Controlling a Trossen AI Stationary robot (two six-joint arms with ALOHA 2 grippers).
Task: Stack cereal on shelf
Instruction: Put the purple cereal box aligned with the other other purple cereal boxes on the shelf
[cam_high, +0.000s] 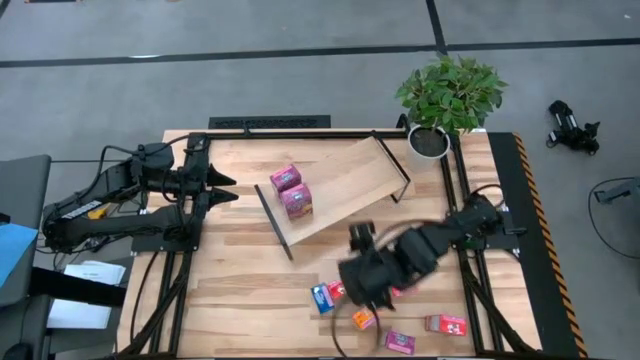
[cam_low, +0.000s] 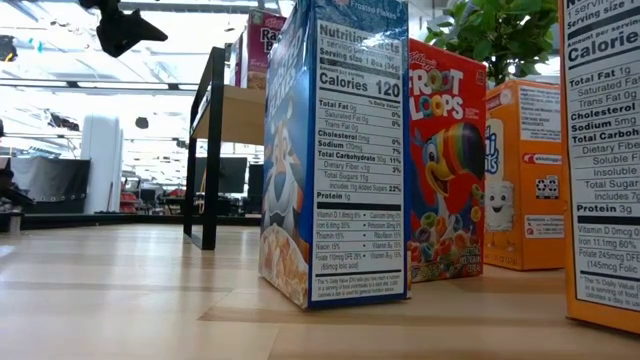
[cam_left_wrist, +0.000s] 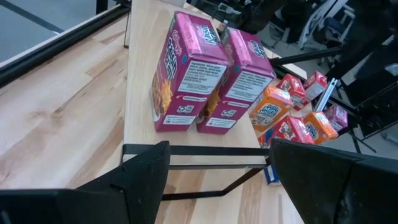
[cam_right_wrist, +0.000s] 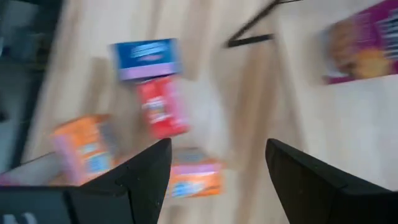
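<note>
shelf (cam_high: 345, 185): two pink boxes (cam_high: 290, 191) | left gripper (cam_high: 222, 187) spread | right gripper (cam_right_wrist: 214, 168) spread, empty

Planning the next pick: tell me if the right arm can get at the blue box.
Probably yes. The right gripper, open and empty, hovers above the blue box, which stands clear beside the red box.

2 boxes (cam_high: 291, 190) side by side on shelf (cam_high: 345, 180); other boxes (cam_high: 395, 320) on table (cam_high: 250, 290) nr right pincer (cam_high: 365, 285).

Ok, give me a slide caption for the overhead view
Two pink cereal boxes on the tilted shelf; right tool open above loose boxes.
</note>
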